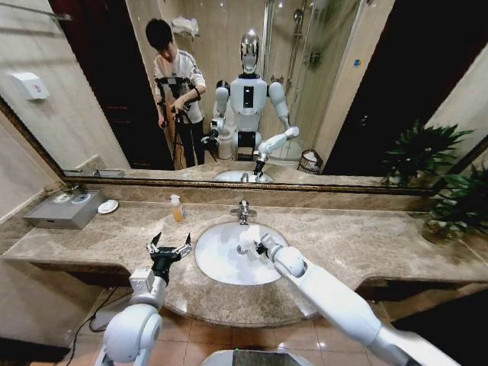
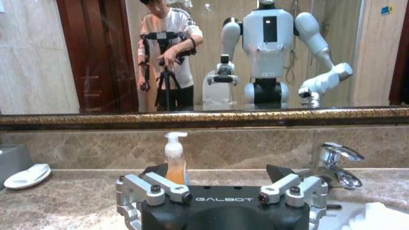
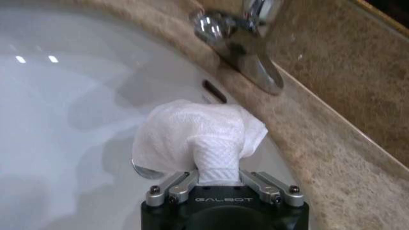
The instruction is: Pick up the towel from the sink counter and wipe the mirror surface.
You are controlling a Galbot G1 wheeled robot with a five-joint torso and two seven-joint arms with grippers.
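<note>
The white towel [image 1: 245,238] hangs bunched over the oval basin [image 1: 221,263], just in front of the chrome tap [image 1: 243,211]. My right gripper [image 1: 257,245] is shut on it. In the right wrist view the towel [image 3: 191,139] bulges out past the closed right gripper [image 3: 216,176], close to the basin's rear wall [image 3: 64,96] and below the tap [image 3: 246,38]. My left gripper [image 1: 169,248] stands open and holds nothing, above the sink counter [image 1: 91,240] left of the basin. The left wrist view looks over the left gripper [image 2: 217,179] at the mirror surface [image 2: 83,52]. The mirror surface [image 1: 328,91] runs along the wall behind the counter.
A soap bottle [image 1: 176,207] stands left of the tap. A small white dish [image 1: 107,206] and a grey box [image 1: 67,208] sit at the counter's far left. A potted plant [image 1: 457,206] fills the right end. The counter's front edge bulges toward me.
</note>
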